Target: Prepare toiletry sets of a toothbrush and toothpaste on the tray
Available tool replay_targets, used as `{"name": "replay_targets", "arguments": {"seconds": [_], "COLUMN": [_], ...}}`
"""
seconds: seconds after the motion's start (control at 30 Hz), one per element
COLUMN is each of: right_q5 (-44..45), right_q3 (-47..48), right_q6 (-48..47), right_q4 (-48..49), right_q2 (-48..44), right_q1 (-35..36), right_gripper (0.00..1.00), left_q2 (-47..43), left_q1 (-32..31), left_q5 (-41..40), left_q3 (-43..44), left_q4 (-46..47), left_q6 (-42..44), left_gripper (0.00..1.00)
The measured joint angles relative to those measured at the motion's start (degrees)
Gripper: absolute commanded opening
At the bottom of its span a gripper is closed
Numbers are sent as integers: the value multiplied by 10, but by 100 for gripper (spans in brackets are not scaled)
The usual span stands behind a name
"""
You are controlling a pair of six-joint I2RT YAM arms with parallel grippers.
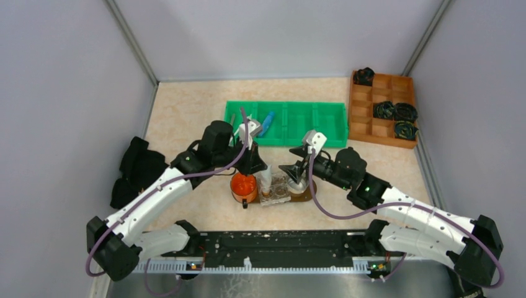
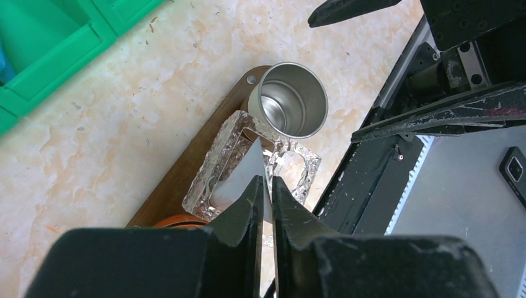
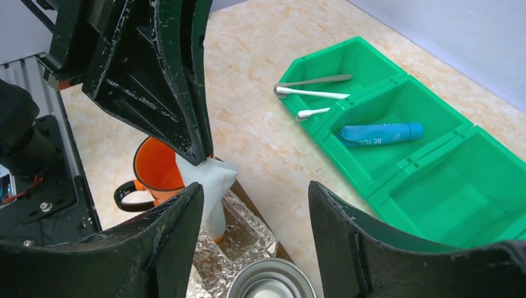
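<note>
1. Where the left pincer (image 2: 265, 181) reaches down over the tray (image 2: 180, 186), its jaws stand narrow, closed on the flat crimped end of the white toothpaste tube (image 3: 209, 186).
2. The tube stands nearly upright, with its lower end in the clear glass dish (image 2: 214, 177) at the middle of the dark brown tray.
3. An orange mug (image 3: 155, 169) sits at the tray's left end and a steel cup (image 2: 291, 102) at its right end, each just beside the dish.
4. The right pincer (image 3: 254, 192) hovers above the steel cup and the dish, jaws wide, holding nothing.
5. On the worktop (image 1: 186, 112), the green compartmented bin (image 3: 434, 186) lies on the far side of the tray. Its leftmost compartment holds three toothbrushes (image 3: 313, 93), one grey and two white. The next compartment holds the blue toothpaste tube (image 3: 381, 132).
6. The orange-brown compartmented box (image 1: 378, 127) lies at the far right, with black bundles (image 1: 391, 110) in several compartments.
</note>
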Motion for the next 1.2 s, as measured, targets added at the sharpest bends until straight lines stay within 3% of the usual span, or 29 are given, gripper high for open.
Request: {"name": "replay_targets", "arguments": {"seconds": [0.23, 0.77, 0.83, 0.97, 1.0, 1.2], "right_q5": [0, 0, 0, 21, 34, 126], "right_q3": [0, 0, 0, 1, 2, 37], "right_q6": [0, 0, 0, 3, 6, 43], "right_q4": [-3, -7, -8, -12, -15, -69], "right_q2": [0, 5, 5, 5, 5, 6], "right_q1": [0, 0, 0, -1, -1, -21], "right_gripper": [62, 63, 63, 70, 72, 79], "left_q2": [-7, -32, -47, -74, -79, -87], "left_q1": [0, 0, 0, 0, 0, -1], "left_q5": [2, -3, -5, -3, -1, 29], "left_q3": [0, 0, 1, 23, 33, 23], "left_q4": [7, 7, 5, -6, -11, -45], "left_q6": [-4, -8, -11, -28, -36, -93], "left_gripper": [30, 34, 28, 4, 2, 28]}}
